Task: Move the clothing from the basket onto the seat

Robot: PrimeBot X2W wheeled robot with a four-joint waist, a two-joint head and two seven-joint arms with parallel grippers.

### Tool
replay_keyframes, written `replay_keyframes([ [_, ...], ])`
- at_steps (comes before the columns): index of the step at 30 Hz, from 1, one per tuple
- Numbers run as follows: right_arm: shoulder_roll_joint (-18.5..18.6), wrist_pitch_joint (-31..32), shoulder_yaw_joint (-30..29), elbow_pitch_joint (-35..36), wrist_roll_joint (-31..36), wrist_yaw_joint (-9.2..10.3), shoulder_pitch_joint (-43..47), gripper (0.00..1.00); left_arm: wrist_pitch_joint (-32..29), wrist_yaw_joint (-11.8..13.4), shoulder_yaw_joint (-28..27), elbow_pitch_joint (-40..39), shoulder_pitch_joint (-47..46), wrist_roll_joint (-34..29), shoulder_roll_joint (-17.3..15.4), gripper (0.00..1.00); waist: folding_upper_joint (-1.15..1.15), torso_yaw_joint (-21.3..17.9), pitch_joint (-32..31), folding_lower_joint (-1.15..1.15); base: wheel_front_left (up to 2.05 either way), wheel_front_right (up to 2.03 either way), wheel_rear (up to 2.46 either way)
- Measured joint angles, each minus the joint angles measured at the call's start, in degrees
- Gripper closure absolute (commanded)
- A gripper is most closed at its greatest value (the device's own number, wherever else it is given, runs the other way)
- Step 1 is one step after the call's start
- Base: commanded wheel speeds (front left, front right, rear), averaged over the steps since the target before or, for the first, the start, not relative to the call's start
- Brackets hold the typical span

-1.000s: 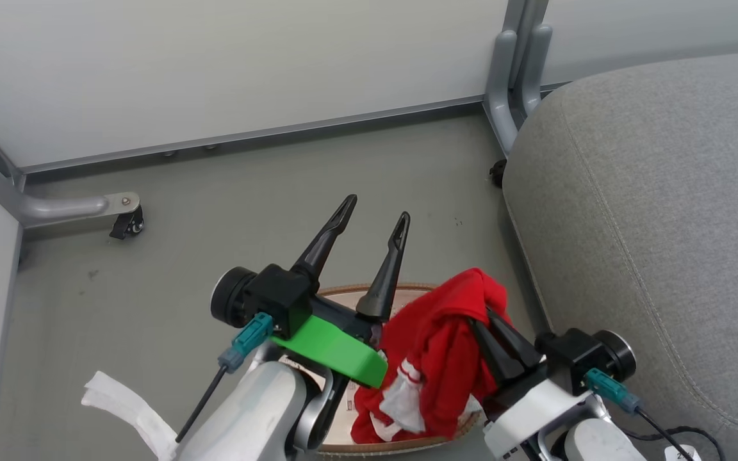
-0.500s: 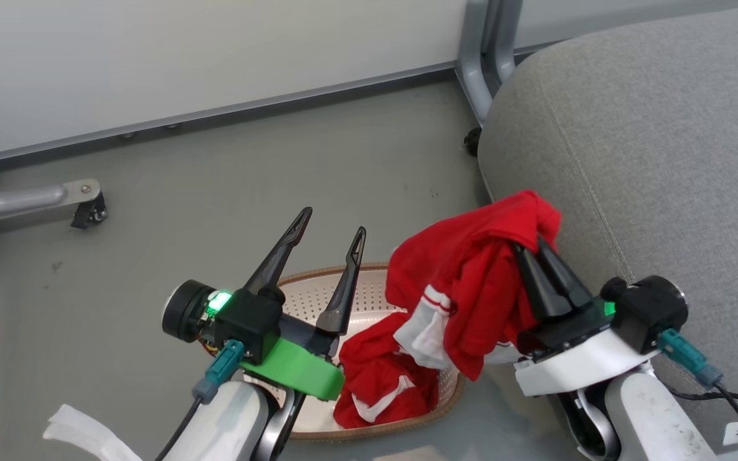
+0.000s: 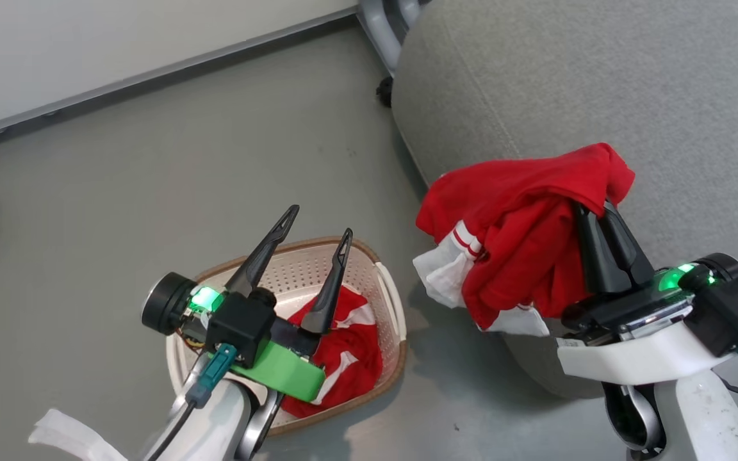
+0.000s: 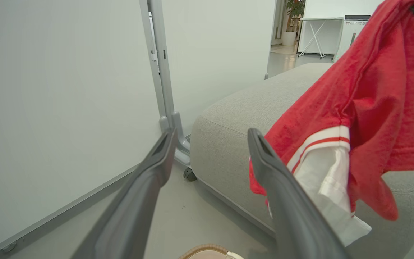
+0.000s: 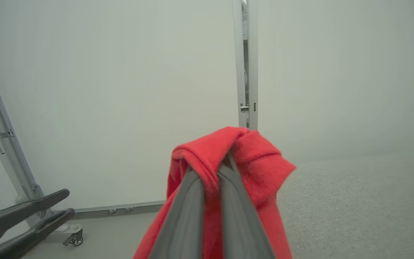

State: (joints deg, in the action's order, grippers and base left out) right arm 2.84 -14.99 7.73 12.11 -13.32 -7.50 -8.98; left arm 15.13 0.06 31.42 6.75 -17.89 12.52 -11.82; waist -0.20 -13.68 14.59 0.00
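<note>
While right gripper [image 3: 594, 214] pinches a soft red white-striped garment [image 3: 516, 218] over the grey woven seat cushion's [image 3: 567, 77] 7 o'clock edge, left gripper [image 3: 319, 222] hangs spread above cream perforated basket [image 3: 305, 259]; second red garment [image 3: 353, 349] inside.

Left gripper [image 3: 319, 220] fingers [image 3: 261, 255] splayed wide — right gripper [image 3: 598, 214] fingers [image 3: 625, 250] pinched together.

1. Two red garments, count them: first garment [image 3: 356, 358] inside the basket [image 3: 389, 301], second garment [image 3: 523, 218] right of the basket.
2. One basket.
3. One seat [image 3: 599, 77], right of the basket.
4. Two grippers: left gripper [image 3: 320, 222] above the basket, right gripper [image 3: 601, 214] off to its right.
</note>
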Motion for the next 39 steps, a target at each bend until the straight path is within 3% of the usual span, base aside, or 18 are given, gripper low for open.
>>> replay_keyframes([
  [9,0.03,0.0,-2.33,4.22,-2.88,0.0,2.69,1.0,-0.01,-2.27,1.14,1.38,-2.46,-2.07,0.19,0.0,0.0,-7.47,3.5,0.0,0.0,0.0,0.0],
  [14,0.01,0.0,-3.03,7.03,-4.16,0.0,3.21,1.0,0.0,-2.67,1.31,1.41,-3.42,-2.52,0.22,0.0,0.0,-9.62,6.27,0.0,0.0,0.0,0.0],
  [16,-0.02,0.0,-4.33,8.32,-8.48,-0.01,3.02,1.0,0.0,-2.86,1.43,1.29,-3.72,-2.74,0.02,0.0,0.0,-10.13,7.7,0.0,0.0,0.0,0.0],
  [24,0.51,-0.02,-10.04,9.51,-11.92,-0.01,-11.78,1.0,-0.78,-3.88,2.65,0.87,-6.67,-3.59,-1.02,0.0,0.0,-10.5,14.51,0.0,0.0,0.0,0.0],
  [29,7.9,1.34,-16.94,5.33,-17.52,-0.01,-27.59,1.0,-1.2,-4.61,3.66,0.01,-9.4,-4.6,-1.25,0.0,0.0,-9.28,19.67,0.01,0.0,0.0,0.0],
  [34,15.25,7.53,-27.41,-4.83,-24.46,0.0,-46.42,1.0,-1.09,-4.67,3.54,-0.42,-11.48,-5.0,-1.57,0.0,0.0,-6.65,24.08,0.01,0.0,0.0,0.0],
  [39,22.34,9.67,-31.76,-16.97,-21.38,0.0,-55.58,1.0,-0.64,-4.67,3.75,-0.83,-12.67,-5.0,-1.23,0.0,0.0,-2.63,27.41,0.01,0.0,0.0,0.0],
])
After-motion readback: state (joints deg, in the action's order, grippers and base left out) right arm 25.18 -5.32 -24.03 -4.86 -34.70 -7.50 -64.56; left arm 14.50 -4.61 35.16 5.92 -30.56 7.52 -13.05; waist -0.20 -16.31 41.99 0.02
